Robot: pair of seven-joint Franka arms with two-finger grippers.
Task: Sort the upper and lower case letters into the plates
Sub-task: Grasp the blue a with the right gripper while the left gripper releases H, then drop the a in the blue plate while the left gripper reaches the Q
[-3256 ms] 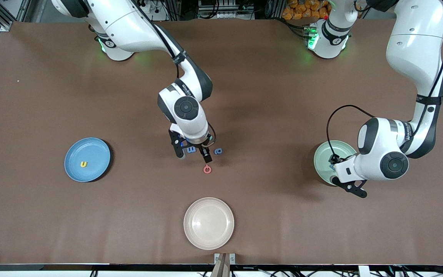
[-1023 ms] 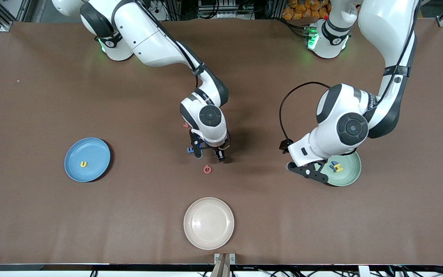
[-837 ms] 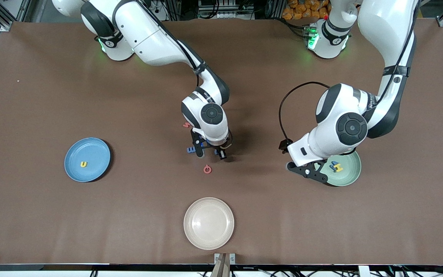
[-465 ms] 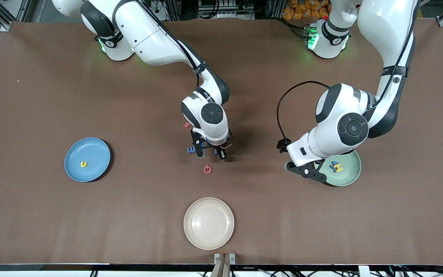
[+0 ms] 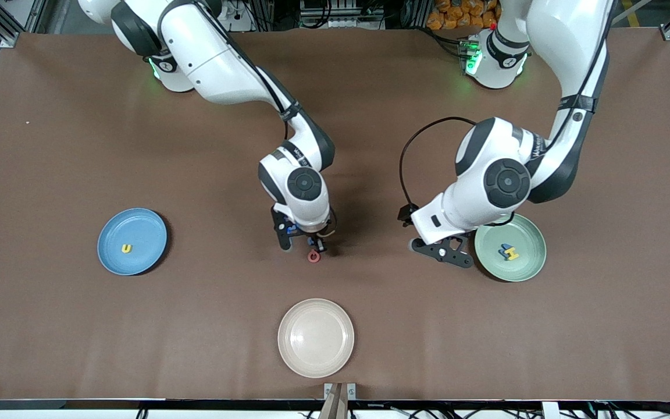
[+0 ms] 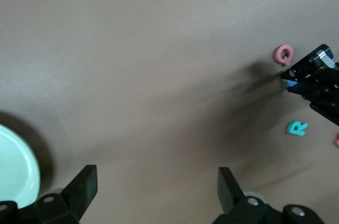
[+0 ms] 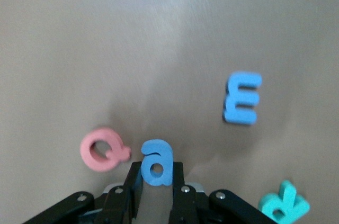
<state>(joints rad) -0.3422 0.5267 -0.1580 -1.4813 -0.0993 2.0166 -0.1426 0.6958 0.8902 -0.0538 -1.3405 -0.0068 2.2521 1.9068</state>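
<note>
My right gripper (image 5: 302, 240) hangs over the middle of the table, shut on a small blue letter "a" (image 7: 157, 163). A pink-red "Q" (image 5: 313, 256) lies on the table right beside it. A blue "E" (image 7: 242, 97) and a teal "R" (image 7: 283, 204) lie close by. The blue plate (image 5: 140, 227) at the right arm's end holds a yellow "u" (image 5: 127, 248). The mint green plate (image 5: 526, 265) at the left arm's end holds a yellow "H" (image 5: 510, 254) and a blue letter. My left gripper (image 5: 443, 252) hovers open beside the mint plate, with nothing in it.
A cream-beige plate (image 5: 316, 337) stands near the table's front edge, nearer the camera than the letters. In the left wrist view the right gripper (image 6: 312, 78) shows between the "Q" (image 6: 284, 53) and the "R" (image 6: 297, 127).
My right gripper has shut on the blue "a" and shifted toward the "Q". The left arm has swung off the mint plate toward the table's middle, uncovering the plate.
</note>
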